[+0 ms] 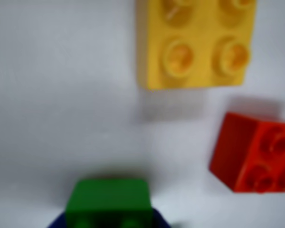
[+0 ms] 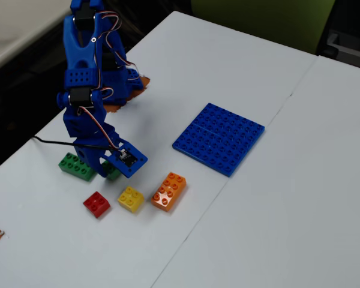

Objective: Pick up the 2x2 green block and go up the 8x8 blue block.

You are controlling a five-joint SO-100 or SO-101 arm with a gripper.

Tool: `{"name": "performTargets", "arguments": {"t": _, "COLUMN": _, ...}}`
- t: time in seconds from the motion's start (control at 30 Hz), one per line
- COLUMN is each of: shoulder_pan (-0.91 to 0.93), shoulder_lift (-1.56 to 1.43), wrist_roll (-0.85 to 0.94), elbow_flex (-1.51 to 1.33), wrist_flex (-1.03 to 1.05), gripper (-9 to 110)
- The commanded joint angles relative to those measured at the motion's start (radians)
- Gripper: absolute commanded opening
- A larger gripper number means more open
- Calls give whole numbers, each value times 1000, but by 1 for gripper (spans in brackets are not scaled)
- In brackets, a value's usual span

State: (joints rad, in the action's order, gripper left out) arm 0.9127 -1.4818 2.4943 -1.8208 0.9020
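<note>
The 2x2 green block (image 1: 109, 197) sits at the bottom edge of the wrist view, with the blue jaws pressed against both of its sides. My gripper (image 1: 109, 216) is shut on it, low over the white table. In the fixed view the gripper (image 2: 105, 170) points down at the left, and a bit of the green block (image 2: 113, 173) shows under it. The 8x8 blue block (image 2: 219, 138) lies flat on the table, well to the right of the gripper and apart from it. It is out of the wrist view.
A longer green brick (image 2: 77, 166) lies just left of the gripper. A red brick (image 2: 96, 204) (image 1: 254, 152), a yellow brick (image 2: 131, 198) (image 1: 194, 42) and an orange brick (image 2: 168, 191) lie in a row in front of it. The table edge runs along the left.
</note>
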Motion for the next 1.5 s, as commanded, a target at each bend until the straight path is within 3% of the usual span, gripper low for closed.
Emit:
{"name": "performTargets", "arguments": {"t": 0.0, "shoulder_pan": 0, "shoulder_lift": -63, "wrist_roll": -5, "elbow_flex": 0, "wrist_flex": -3, "gripper": 10}}
{"name": "performTargets", "arguments": {"t": 0.13, "shoulder_pan": -9, "shoulder_lift": -103, "wrist_roll": -21, "elbow_flex": 6, "wrist_flex": 37, "gripper": 5}}
{"name": "performTargets", "arguments": {"t": 0.23, "shoulder_pan": -44, "shoulder_lift": -155, "wrist_roll": -72, "elbow_flex": 78, "wrist_flex": 178, "gripper": 4}}
{"name": "performTargets", "arguments": {"t": 0.6, "shoulder_pan": -331, "shoulder_lift": -479, "wrist_roll": -549, "elbow_flex": 129, "wrist_flex": 520, "gripper": 2}}
{"name": "performTargets", "arguments": {"t": 1.03, "shoulder_pan": -589, "shoulder_lift": -825, "wrist_roll": -586, "elbow_flex": 144, "wrist_flex": 767, "gripper": 1}}
{"name": "performTargets", "arguments": {"t": 1.1, "shoulder_pan": -626, "shoulder_lift": -799, "wrist_roll": -607, "elbow_flex": 261, "wrist_flex": 842, "gripper": 1}}
{"name": "performTargets", "arguments": {"t": 1.47, "shoulder_pan": -834, "shoulder_lift": -644, "wrist_roll": -865, "elbow_flex": 690, "wrist_flex": 848, "gripper": 0}}
